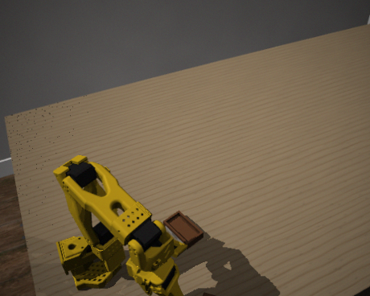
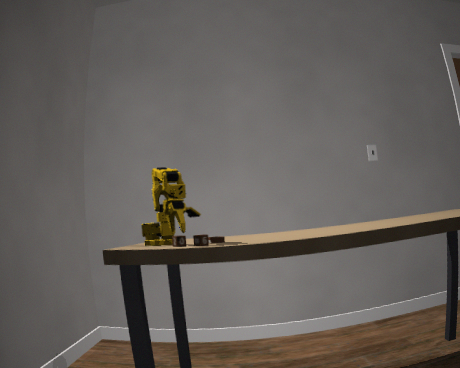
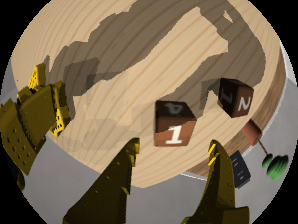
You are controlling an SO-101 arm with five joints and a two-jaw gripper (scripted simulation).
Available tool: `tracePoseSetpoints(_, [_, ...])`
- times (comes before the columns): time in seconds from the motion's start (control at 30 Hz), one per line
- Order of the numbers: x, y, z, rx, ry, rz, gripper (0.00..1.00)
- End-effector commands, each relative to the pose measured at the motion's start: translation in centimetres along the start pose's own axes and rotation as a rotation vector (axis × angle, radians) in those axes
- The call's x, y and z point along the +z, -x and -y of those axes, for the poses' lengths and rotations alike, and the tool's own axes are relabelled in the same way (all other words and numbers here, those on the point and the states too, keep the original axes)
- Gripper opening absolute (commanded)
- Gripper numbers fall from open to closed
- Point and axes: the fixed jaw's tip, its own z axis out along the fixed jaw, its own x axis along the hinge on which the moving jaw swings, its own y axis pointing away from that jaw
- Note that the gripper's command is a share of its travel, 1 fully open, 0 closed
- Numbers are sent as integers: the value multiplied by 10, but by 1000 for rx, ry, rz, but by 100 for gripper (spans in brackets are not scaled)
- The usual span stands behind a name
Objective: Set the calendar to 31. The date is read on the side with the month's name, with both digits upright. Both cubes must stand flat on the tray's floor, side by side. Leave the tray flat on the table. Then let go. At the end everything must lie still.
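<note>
The brown tray (image 1: 183,228) (image 2: 217,239) lies flat on the table and is empty. No month name is readable. One brown cube (image 3: 175,125) stands on the table in the wrist view, with a white 1 on its lit side and a dim 4 on top. A second cube (image 3: 237,98) stands to its right, showing a 2 and a dim 1. Two cubes also show left of the tray in the exterior view, digits too small to read surely. My gripper (image 3: 174,143) is open and empty, held above the table. In the wrist view the nearer cube appears just beyond the fingertips.
The table edge (image 2: 185,256) runs close in front and to the right of the cubes in the wrist view. Beyond it, off the table, are a reddish cylinder (image 3: 252,131), a green object (image 3: 276,167) and a dark block (image 3: 240,170). The arm's shadow falls across the table.
</note>
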Motion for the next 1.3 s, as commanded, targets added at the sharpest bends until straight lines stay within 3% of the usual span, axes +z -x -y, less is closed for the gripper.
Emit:
tracePoseSetpoints(0.0, [4,1,4,2,-23,-4,35])
tracePoseSetpoints(0.53, [20,1,3,2,-23,-4,35])
tracePoseSetpoints(1.27, [22,1,4,2,-23,-4,32])
